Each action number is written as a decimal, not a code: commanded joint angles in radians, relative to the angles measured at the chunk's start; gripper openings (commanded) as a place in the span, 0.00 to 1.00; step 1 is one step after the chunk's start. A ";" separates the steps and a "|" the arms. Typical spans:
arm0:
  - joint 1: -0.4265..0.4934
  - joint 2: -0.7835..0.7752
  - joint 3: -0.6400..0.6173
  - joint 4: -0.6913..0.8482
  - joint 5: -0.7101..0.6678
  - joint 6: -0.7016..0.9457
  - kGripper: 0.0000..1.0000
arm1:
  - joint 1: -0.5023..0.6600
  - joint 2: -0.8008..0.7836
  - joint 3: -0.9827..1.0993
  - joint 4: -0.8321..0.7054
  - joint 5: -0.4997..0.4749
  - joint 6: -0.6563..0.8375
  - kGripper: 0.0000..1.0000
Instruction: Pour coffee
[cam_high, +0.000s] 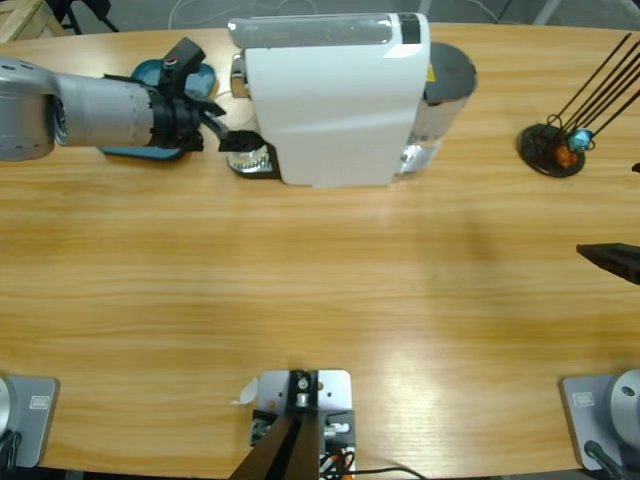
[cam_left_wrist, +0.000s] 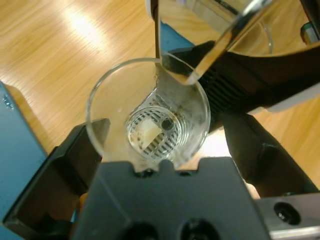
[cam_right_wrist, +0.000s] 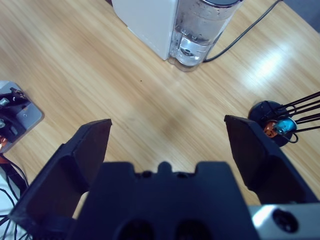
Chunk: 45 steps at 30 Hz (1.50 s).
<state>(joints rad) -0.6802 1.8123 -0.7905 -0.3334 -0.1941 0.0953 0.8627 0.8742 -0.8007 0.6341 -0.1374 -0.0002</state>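
1. Standing by the table, I see the left gripper (cam_high: 238, 141) reaching in from the left edge to the front of the white coffee machine (cam_high: 335, 100), its jaws set either side of a small clear glass (cam_left_wrist: 148, 112) that sits on the machine's drip grille under the spout (cam_left_wrist: 200, 55).
2. The jaws look open, clear of the glass walls, so I judge it not gripped.
3. The coffee (cam_left_wrist: 150, 134) is hard to find: the left wrist view shows only a faint wet film and a few dark flecks at the bottom of the glass, with the grille showing through. I would say little or nothing has been brewed into it yet.
4. So the task looks early: glass in place at the machine, pouring not yet done.
5. The right gripper (cam_right_wrist: 167, 140) hangs with its jaws wide apart and nothing between them, above bare table (cam_right_wrist: 100, 75), well apart from the machine and near a black capsule stand (cam_high: 552, 150).
6. In the high view the glass is mostly hidden under the machine's overhang and the gripper, and only the tip of the right gripper shows at the right edge.
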 joint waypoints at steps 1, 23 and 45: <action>0.033 -0.138 0.070 0.093 -0.006 0.011 1.00 | -0.010 -0.015 0.018 0.010 0.024 -0.011 0.98; 0.019 -0.796 0.231 0.546 0.101 -0.023 0.94 | -0.205 0.332 -0.287 0.037 0.213 -0.111 0.45; 0.018 -0.722 0.228 0.525 0.124 -0.029 0.95 | -0.309 0.905 -0.902 0.229 0.226 -0.159 0.00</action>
<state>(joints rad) -0.6596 1.0585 -0.5947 0.2038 -0.0787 0.0774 0.5360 1.6523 -1.6135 0.7928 0.0756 -0.1323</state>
